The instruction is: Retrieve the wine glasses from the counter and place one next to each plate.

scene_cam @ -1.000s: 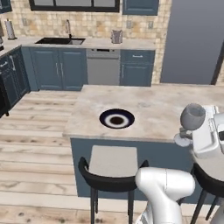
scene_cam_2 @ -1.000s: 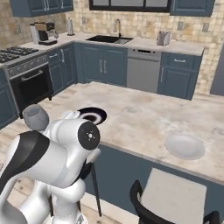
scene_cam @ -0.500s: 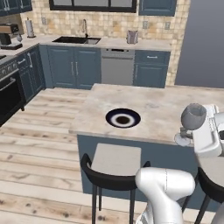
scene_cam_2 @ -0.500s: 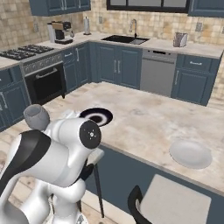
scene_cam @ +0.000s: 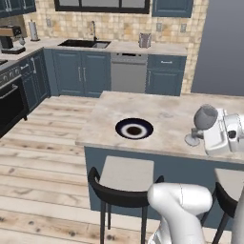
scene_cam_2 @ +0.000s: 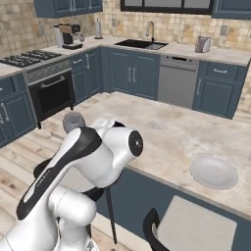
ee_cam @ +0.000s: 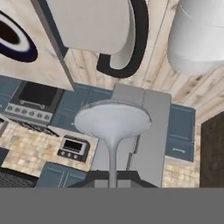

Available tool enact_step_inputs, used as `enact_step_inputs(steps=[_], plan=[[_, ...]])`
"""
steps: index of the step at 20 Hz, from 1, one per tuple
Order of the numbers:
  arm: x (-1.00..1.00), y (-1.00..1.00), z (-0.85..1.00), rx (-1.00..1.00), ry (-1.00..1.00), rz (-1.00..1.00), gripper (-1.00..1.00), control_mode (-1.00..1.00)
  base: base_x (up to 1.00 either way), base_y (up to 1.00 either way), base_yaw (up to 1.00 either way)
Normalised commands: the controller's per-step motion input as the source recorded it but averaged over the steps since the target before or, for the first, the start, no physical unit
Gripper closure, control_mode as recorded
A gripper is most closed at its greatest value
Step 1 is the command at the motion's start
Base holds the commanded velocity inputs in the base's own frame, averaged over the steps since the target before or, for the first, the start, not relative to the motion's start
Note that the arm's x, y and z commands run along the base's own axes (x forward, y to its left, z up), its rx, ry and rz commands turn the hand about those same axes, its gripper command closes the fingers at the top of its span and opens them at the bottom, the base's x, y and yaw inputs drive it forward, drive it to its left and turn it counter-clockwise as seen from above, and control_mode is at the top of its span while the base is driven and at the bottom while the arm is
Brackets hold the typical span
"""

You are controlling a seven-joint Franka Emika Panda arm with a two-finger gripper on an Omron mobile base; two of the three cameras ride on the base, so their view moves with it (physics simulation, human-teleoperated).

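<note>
**Glass in hand, short of the island – needs setting down by a plate**

Step in hand, as I read it: carrying one wine glass (scene_cam: pixel 205 119) to a plate. Gripper (scene_cam: pixel 208 138) is pinched tight on the stem, bowl up, foot (scene_cam: pixel 192 140) just off the gripper's left side. In the hand view the stem runs up from betw. the finger tips to the upper face of the foot (ee_cam: pixel 113 119).

Where things sit: glass hangs in front of the near edge of the island top (scene_cam: pixel 167 107), w/ the dark plate (scene_cam: pixel 134 128) to its left, clearly apart. Pale plate (scene_cam_2: pixel 213 172) lies further right on the same top, near the front edge. Stool (scene_cam: pixel 126 175) stands below the dark plate.

The foot doesn't touch the stone yet.

Next move calls for: pick a plate, bring glass just beside its rim, keep it upright, lower till foot sits flat, then let go. Risk, my guess: thin stem, so a tilt on release could tip it.
</note>
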Motion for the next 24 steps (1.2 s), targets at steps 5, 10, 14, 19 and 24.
enact_step_inputs(steps=[5, 10, 14, 19, 24], plan=[[0.97, -0.37, -0.31, 0.01, 0.02, 0.08, 1.0, -1.0, 0.0, 0.0, 0.0], [0.87, -0.27, -0.34, 0.0, 0.0, 0.06, 1.0, -1.0, 0.0, 0.0, 0.0], [0.79, -0.25, -0.39, 0.0, 0.0, 0.06, 1.0, -1.0, 0.0, 0.0, 0.0], [0.71, -0.19, -0.34, 0.0, 0.0, 0.04, 1.0, -1.0, 0.0, 0.0, 0.0], [0.62, -0.07, -0.27, 0.0, 0.0, 0.01, 1.0, -1.0, 0.0, 0.0, 0.0]])
